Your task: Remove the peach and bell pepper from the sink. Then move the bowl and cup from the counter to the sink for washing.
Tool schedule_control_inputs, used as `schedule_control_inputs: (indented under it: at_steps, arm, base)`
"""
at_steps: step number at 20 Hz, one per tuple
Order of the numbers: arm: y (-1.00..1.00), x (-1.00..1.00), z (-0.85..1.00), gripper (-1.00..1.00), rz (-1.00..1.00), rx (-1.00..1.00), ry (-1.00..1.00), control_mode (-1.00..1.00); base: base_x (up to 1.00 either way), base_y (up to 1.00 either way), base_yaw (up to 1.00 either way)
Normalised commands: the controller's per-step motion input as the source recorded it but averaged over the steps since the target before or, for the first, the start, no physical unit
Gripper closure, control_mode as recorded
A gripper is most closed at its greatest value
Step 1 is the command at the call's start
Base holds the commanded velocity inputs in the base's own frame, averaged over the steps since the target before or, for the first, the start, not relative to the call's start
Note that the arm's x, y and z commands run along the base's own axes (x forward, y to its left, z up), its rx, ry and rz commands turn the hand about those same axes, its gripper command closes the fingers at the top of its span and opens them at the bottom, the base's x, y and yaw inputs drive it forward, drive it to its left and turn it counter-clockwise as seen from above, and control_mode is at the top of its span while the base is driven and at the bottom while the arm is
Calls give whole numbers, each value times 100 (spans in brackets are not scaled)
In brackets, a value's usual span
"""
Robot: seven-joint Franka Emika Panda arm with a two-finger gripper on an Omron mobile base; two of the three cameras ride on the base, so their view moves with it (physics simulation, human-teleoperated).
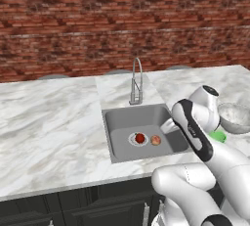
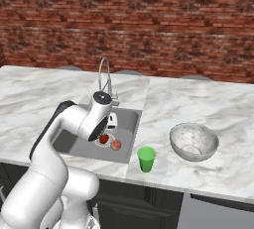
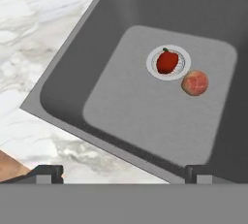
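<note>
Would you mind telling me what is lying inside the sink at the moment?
Inside the sink lie the bell pepper, sitting right on the round drain, and the peach beside it. The pepper covers the drain's centre, so that cannot be seen.

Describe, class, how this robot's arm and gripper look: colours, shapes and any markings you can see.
The arm is built of thick, rounded, glossy white segments, with dark bands at the joints and a long black strip along one link. A round grey cap closes the upper joint. The gripper ends in two small, dark, blocky fingertips. No cables are visible, but there is small lettering on the black strip.
</note>
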Motion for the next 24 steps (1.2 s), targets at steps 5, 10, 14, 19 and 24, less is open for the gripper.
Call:
schedule_control_inputs:
  at_steps: [5, 10, 14, 19, 24]
  arm:
    - [13, 25, -15, -100, 0, 1, 0, -100]
    - [14, 24, -13, -100, 0, 0, 1, -100]
    - [12, 24, -15, -100, 0, 0, 0, -100]
    - [8, 13, -23, -100, 0, 0, 0, -100]
    - [13, 19, -24, -100, 0, 0, 0, -100]
  base:
    - [0, 0, 0]
    - [0, 0, 0]
    - [0, 0, 0]
    - [0, 0, 0]
    - [0, 0, 0]
